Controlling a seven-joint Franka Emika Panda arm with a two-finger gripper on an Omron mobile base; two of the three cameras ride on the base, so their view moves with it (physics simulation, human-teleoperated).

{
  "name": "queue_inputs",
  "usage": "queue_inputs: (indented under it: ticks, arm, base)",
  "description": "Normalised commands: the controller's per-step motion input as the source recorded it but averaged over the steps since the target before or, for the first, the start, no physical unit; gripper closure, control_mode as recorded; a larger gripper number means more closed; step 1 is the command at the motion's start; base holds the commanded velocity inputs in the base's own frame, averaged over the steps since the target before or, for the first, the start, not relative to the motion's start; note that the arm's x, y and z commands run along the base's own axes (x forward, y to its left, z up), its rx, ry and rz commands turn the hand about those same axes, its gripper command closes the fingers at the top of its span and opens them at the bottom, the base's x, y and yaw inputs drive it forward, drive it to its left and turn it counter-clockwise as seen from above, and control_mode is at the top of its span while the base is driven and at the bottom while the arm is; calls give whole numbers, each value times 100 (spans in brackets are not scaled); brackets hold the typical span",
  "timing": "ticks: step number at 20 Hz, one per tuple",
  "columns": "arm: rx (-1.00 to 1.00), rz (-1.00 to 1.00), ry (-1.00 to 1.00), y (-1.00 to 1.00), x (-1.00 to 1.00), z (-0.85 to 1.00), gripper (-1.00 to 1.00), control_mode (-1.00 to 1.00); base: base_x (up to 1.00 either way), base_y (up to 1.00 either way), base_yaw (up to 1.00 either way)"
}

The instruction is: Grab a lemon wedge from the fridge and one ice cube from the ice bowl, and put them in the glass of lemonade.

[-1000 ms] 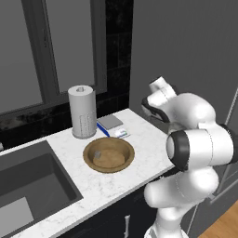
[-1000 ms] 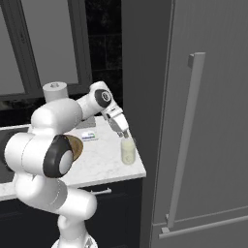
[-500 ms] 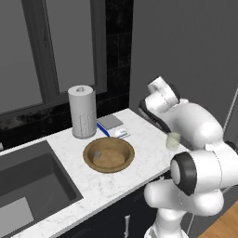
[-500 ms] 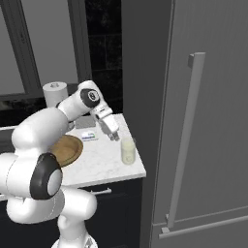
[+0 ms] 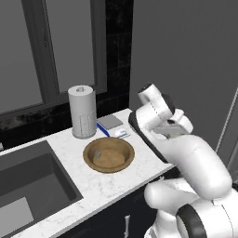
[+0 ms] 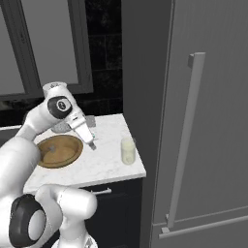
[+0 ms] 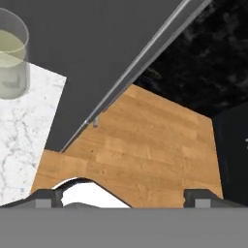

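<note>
The gripper (image 6: 91,144) was seen poised above the white counter (image 6: 104,164), between the ice bowl (image 6: 59,150) and the glass of lemonade (image 6: 128,150), its jaws spread wide with nothing held. That placement was judged to suit a reach toward either. The glass was kept at the counter's corner, just beside the closed fridge (image 6: 203,121), presumably for easy drops. One ice cube (image 5: 98,154) was made out in the bowl, faintly. The lemon wedge was hidden, judged to be in the glass already. The glass (image 7: 10,53) was cropped in the hand view.
</note>
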Motion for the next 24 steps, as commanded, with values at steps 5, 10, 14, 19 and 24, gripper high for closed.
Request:
queue_inputs:
  ticks: [5,10,14,19,24]
  arm:
    - [22,33,-30,37,-54,0,-100,-100]
    - [26,50,-19,10,-51,1,-100,-100]
    - [9,49,-2,0,-62,23,-100,-100]
    - [0,43,0,0,-86,25,-100,-100]
    - [-1,28,-3,0,-75,3,-100,-100]
  base:
    - [0,0,0]
    - [0,0,0]
    - [0,0,0]
    - [0,0,0]
    - [0,0,0]
